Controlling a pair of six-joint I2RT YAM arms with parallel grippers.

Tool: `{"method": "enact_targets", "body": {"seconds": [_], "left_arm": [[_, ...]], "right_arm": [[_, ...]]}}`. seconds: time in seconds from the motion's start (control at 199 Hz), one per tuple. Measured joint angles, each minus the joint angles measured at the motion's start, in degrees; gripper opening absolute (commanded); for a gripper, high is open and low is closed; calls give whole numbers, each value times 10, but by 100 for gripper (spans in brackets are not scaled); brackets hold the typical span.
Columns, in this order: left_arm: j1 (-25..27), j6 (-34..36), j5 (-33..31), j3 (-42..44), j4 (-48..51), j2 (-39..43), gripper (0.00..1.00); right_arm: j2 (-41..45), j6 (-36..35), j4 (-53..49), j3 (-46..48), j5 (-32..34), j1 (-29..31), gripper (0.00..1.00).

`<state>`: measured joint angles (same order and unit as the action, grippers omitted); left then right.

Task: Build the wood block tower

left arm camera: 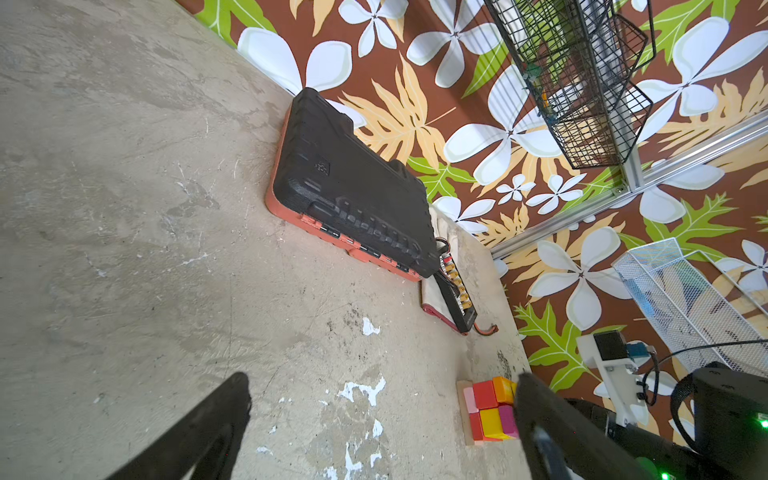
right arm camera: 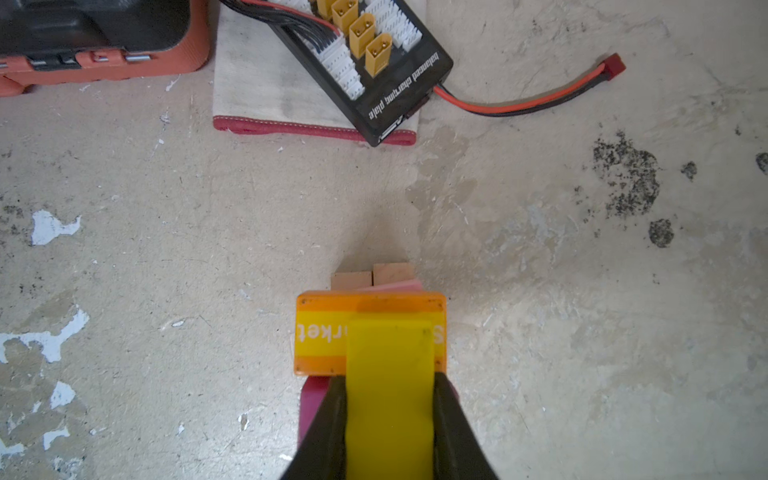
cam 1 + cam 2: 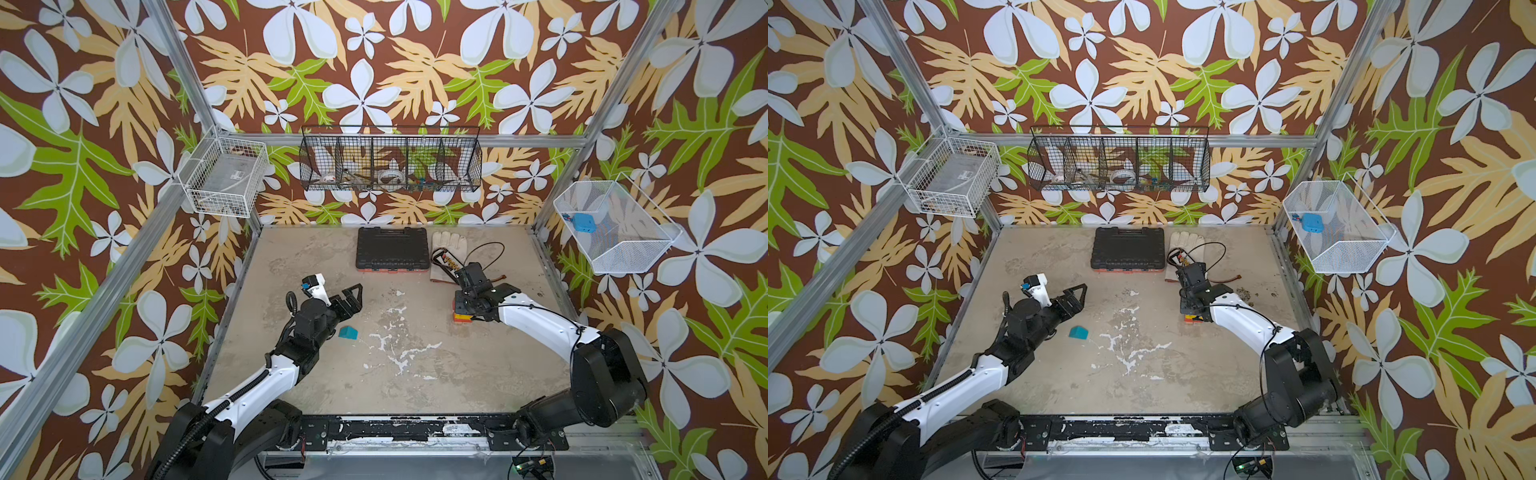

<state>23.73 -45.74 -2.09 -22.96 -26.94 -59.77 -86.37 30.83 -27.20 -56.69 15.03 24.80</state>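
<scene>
Tabletop [image 3: 415,374] is carrying a black tool case [image 3: 392,248] at its far edge. The tower [image 1: 492,409] is standing on the right half. The right gripper [image 2: 390,378] is clamping a yellow block [image 2: 388,415] over the tower's orange block [image 2: 324,332]; whether the two blocks touch cannot be told. The left gripper [image 3: 358,297] is hanging wide open, holding nothing. A teal block [image 3: 348,332] is lying just beside the left arm.

The table [image 2: 582,332] is seen rough and chipped; the yellow block [image 2: 388,395] is smoothly painted, the planks [image 2: 392,274] left bare wood, the case [image 1: 349,183] moulded matt plastic.
</scene>
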Motion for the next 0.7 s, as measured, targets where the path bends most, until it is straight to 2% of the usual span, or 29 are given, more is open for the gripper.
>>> {"method": "enact_targets", "body": {"seconds": [0.181, 0.703], "left_arm": [[0, 0, 4, 0, 0, -2, 100], [0, 4, 4, -2, 0, -2, 100]], "right_arm": [[-2, 0, 1, 0, 0, -1, 22], [4, -2, 1, 0, -2, -2, 52]]}}
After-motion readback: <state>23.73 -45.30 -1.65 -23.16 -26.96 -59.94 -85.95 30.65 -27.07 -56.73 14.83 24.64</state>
